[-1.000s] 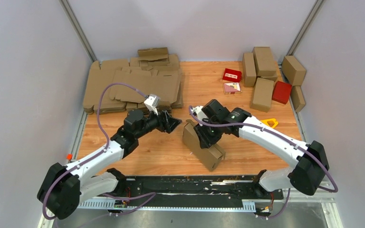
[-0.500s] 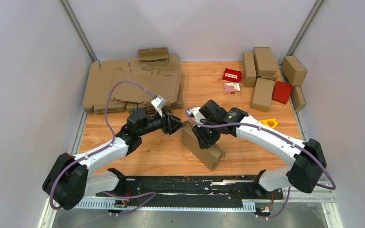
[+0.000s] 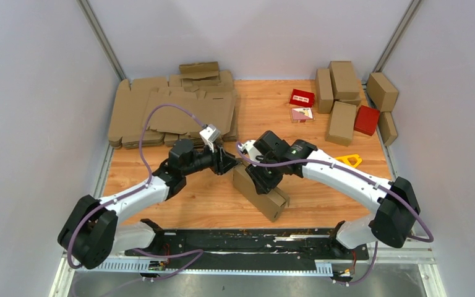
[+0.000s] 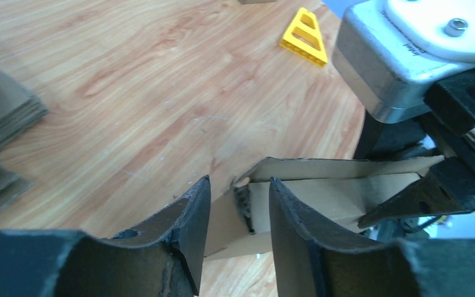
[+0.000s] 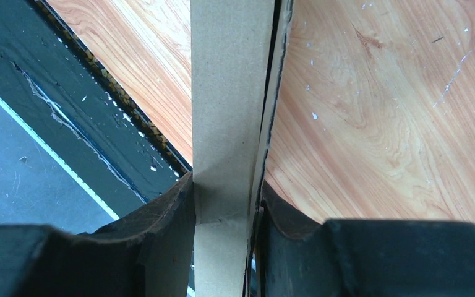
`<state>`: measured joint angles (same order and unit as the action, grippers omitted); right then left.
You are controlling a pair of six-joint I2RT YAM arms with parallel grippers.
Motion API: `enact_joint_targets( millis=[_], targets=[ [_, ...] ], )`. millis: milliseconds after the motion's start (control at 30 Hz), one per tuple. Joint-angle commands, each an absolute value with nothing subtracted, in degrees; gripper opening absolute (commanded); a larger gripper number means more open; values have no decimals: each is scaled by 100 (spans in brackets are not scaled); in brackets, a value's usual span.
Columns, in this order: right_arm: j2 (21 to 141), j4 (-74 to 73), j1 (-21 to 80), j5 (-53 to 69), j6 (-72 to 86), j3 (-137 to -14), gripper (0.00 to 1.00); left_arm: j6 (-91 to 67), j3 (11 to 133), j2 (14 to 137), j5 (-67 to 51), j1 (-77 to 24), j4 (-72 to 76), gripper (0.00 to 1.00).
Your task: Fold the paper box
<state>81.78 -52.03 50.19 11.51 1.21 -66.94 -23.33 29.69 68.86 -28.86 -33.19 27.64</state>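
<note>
The paper box is raised into a shallow shell on the surface, and the right jaws are clenched across its narrow width. Its open end sits just ahead of the left jaws and partly between them; they stand parted and grip nothing. Judging by that gaping end, most of the folding looks done, and the end flap and lid tab probably remain to be tucked in.
</note>
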Motion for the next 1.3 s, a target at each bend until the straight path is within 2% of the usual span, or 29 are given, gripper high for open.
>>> enact_joint_targets(
  millis=[0, 100, 267, 433, 800, 1000, 1267],
  targets=[
    [8218, -5265, 5063, 1054, 26, -6900, 31, -1993, 3082, 6405, -2041, -3303, 2329, 50],
    [8226, -5267, 5063, 1072, 26, -6899, 31, -1951, 3036, 6317, -1855, -3302, 2291, 55],
    [8225, -5257, 5078, 1127, 23, -6895, 31, -2019, 3083, 6536, -2445, -3302, 2651, 59],
    [8244, -5273, 5108, 1099, 21, -6938, 31, -2029, 3177, 6717, -2633, -3302, 2649, 52],
    [8331, -5258, 5115, 1022, 26, -7014, 31, -1887, 3216, 7005, -2806, -3363, 2195, 48],
    [8349, -5214, 5128, 1000, 25, -7015, 33, -1719, 3279, 7075, -2278, -3471, 1676, 47],
    [8199, -5052, 5168, 686, 156, -6820, 46, -1746, 3256, 7130, -2180, -3472, 1616, 46]
  ],
)
